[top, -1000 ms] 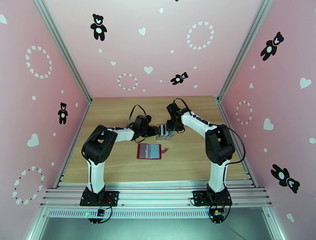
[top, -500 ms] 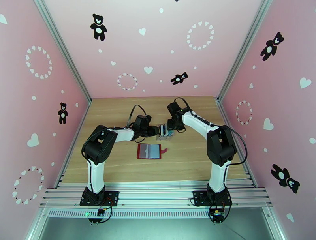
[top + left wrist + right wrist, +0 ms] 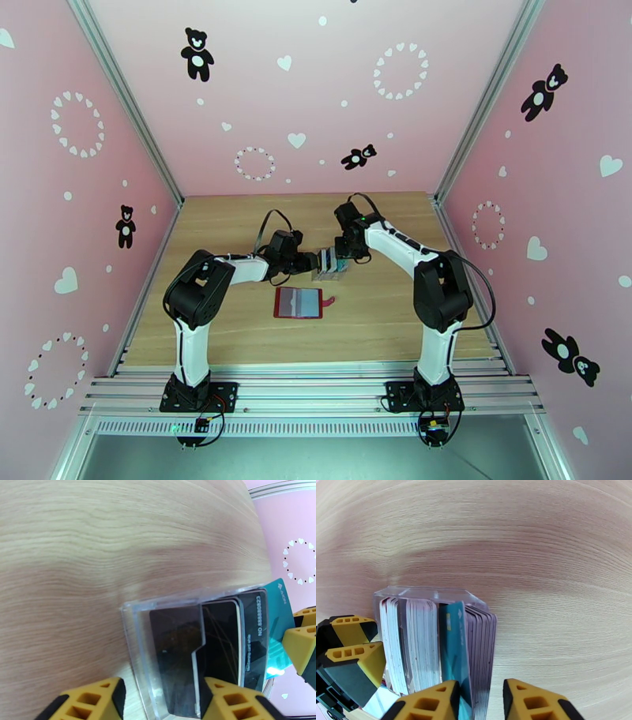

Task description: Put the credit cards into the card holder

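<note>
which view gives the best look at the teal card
Right wrist: the teal card stands upright mid-stack in the clear rack, close and centred. Left wrist catches one printed end past the black cards; top external leaves it too small to tell.

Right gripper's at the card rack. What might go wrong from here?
1. The right gripper straddles the teal card plus several dark cards, so it may lift more than one.
2. The clear rack looks light; a pull may drag or tip it unless the left gripper braces it firmly.
</note>
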Robot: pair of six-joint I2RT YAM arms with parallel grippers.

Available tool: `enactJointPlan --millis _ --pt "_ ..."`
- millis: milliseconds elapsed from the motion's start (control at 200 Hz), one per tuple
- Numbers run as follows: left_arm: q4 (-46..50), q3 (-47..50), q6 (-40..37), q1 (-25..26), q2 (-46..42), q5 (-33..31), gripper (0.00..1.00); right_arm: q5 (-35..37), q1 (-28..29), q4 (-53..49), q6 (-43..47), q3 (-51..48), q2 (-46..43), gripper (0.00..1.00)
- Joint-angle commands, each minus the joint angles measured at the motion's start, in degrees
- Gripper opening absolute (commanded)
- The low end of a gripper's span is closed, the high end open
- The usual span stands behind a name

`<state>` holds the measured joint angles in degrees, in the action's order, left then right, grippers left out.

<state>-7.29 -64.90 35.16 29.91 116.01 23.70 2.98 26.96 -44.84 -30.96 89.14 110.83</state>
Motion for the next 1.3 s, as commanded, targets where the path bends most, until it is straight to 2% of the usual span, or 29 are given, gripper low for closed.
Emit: enactJointPlan --millis 0,245,416,746,951,1297 --pt "2.12 -0.23 -0.27 0.09 2.51 1.02 0.55 1.24 0.20 -2.50 0.34 2.01 -1.38 0.32" --pt "2.06 -0.40 -0.09 0.11 2.82 1.29 0.55 1.32 0.73 -3.42 0.69 3.03 -1.27 0.23" --pt "2.10 -0.49 -0.09 0.09 2.90 1.37 0.55 1.32 1.25 -3.85 0.72 3.56 -1.27 0.21" --pt "2.10 -0.49 -0.09 0.09 2.82 1.36 0.55 0.43 2.16 -3.76 0.10 3.36 -1.88 0.11" --pt "2.34 -0.49 -0.26 0.07 2.71 1.26 0.56 -0.60 2.26 -3.77 -0.21 3.16 -2.65 0.01" --pt "2.37 -0.57 -0.18 0.09 2.77 1.44 0.56 -3.73 2.99 -3.09 -0.80 1.38 -3.13 0.00"
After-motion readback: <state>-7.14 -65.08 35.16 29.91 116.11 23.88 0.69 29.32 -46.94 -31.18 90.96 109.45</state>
